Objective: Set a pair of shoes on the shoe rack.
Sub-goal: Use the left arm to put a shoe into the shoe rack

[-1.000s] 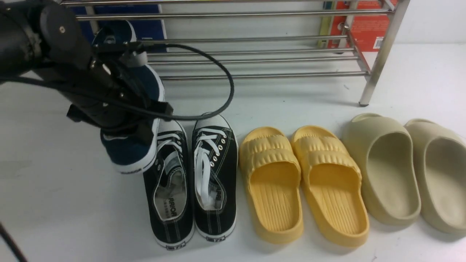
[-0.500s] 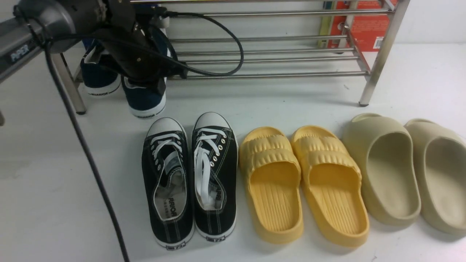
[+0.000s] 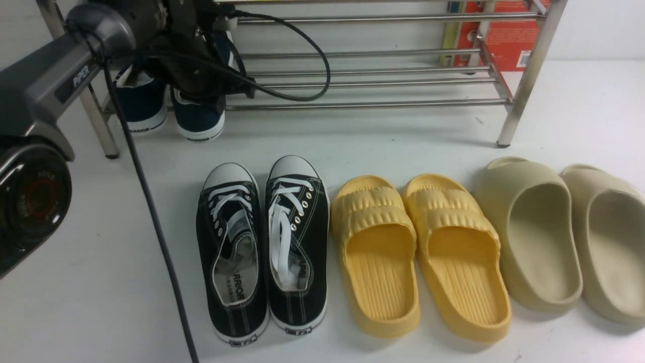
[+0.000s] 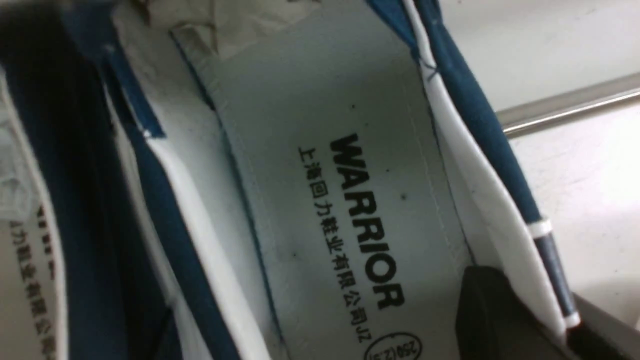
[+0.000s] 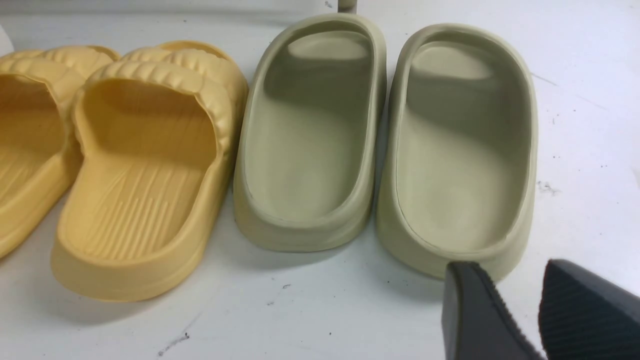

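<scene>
Navy at ten o'clock, the shoe (image 3: 197, 120) showed its WARRIOR insole (image 4: 350, 200) (left wrist view only), side pinched by the left pincer (image 4: 522, 290); the right pincer (image 5: 511, 267) stood narrowly parted.

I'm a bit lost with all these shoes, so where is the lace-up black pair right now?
In the front view, the black sneakers stand left of centre, directly beside the yellow slippers.

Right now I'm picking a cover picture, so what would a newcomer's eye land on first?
Probably the two bright yellow slide sandals, side by side on the white surface between the black lace-up sneakers and the beige clogs. Next, perhaps, the left gripper, at the left end of the steel shoe rack, gripping the side of a navy slip-on sneaker.
</scene>
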`<state>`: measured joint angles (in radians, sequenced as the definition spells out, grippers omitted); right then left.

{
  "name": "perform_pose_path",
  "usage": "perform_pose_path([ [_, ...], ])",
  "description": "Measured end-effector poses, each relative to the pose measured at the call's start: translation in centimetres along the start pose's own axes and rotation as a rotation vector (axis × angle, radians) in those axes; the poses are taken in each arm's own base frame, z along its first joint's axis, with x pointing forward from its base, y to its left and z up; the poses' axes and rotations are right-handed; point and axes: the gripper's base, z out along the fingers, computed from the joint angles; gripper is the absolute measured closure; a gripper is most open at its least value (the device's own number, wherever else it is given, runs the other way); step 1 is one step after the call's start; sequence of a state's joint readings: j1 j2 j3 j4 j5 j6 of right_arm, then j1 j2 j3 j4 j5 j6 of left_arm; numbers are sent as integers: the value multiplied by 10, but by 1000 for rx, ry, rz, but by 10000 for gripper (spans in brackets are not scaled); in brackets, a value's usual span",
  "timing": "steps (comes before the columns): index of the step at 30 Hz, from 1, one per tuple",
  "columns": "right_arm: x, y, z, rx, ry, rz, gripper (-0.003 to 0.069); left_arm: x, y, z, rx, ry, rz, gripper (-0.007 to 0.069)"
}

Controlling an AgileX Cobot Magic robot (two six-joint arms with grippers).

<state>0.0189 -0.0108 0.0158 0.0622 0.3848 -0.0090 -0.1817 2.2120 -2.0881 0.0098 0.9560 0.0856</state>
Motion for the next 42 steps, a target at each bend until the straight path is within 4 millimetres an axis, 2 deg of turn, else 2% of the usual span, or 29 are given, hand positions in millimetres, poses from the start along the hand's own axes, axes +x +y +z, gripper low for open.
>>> perform_pose_path([
  [9, 0, 0, 0, 0, 0, 0, 419, -5, -4, -3, 47, -34, 44, 622],
  [19, 0, 0, 0, 0, 0, 0, 419, -2, 11, 8, 50, -37, -1, 622],
  [37, 0, 0, 0, 0, 0, 0, 419, -4, 11, 8, 53, -57, -5, 622],
  [42, 0, 0, 0, 0, 0, 0, 419, -5, 11, 6, 52, -61, -5, 593],
])
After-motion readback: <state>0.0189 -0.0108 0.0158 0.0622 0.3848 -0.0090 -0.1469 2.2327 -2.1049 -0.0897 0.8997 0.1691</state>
